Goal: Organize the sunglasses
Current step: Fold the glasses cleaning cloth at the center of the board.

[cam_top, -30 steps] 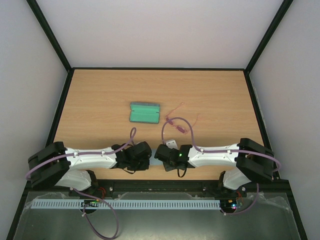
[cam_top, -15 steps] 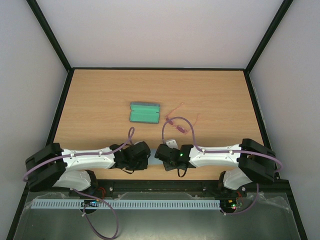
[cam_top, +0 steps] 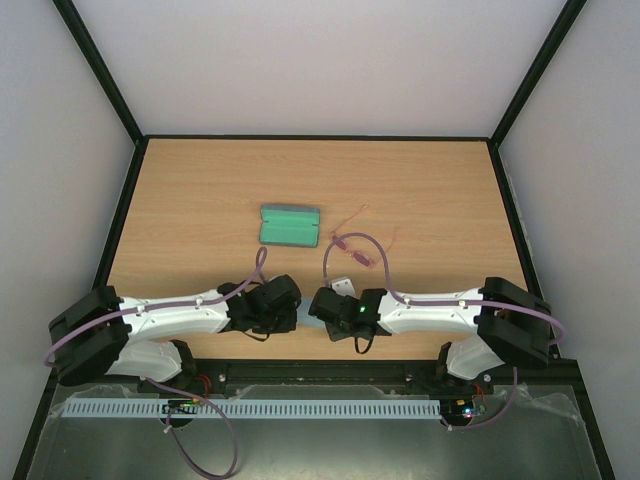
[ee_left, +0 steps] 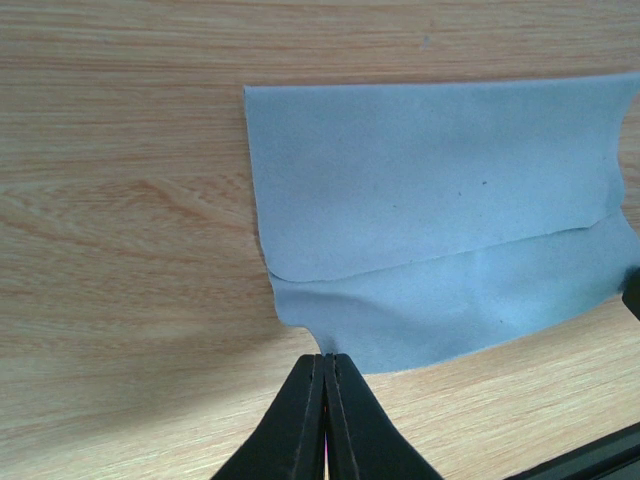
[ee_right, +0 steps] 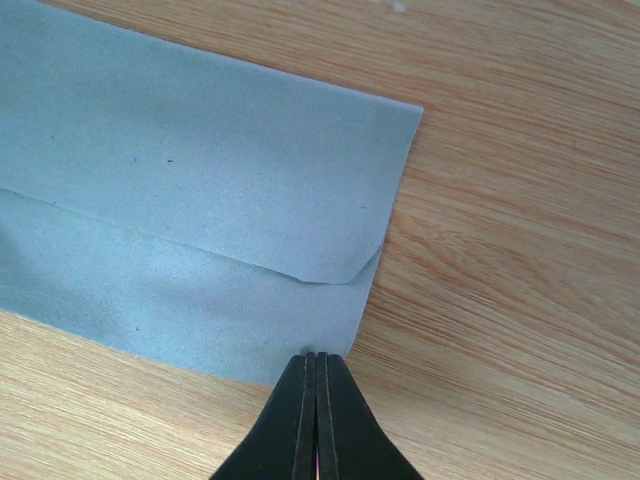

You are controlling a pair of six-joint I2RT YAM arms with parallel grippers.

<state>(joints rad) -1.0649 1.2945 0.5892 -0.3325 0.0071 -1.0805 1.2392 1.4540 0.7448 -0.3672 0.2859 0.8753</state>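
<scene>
The sunglasses, thin and pink, lie open on the wooden table right of the grey-green case; neither gripper is near them. Both arms meet low near the front edge over a light blue cloth that is folded over on itself. My left gripper is shut on the cloth's near edge by its left corner. My right gripper is shut on the near edge of the cloth by its right corner. From above, the grippers hide most of the cloth.
A purple cable from the right arm loops over the table next to the sunglasses. Black frame rails border the table on the far side and both flanks.
The left arm has drawn back a little to the left and its gripper has shifted slightly away from the right gripper. The right arm has hardly moved. Both grippers stay shut.
</scene>
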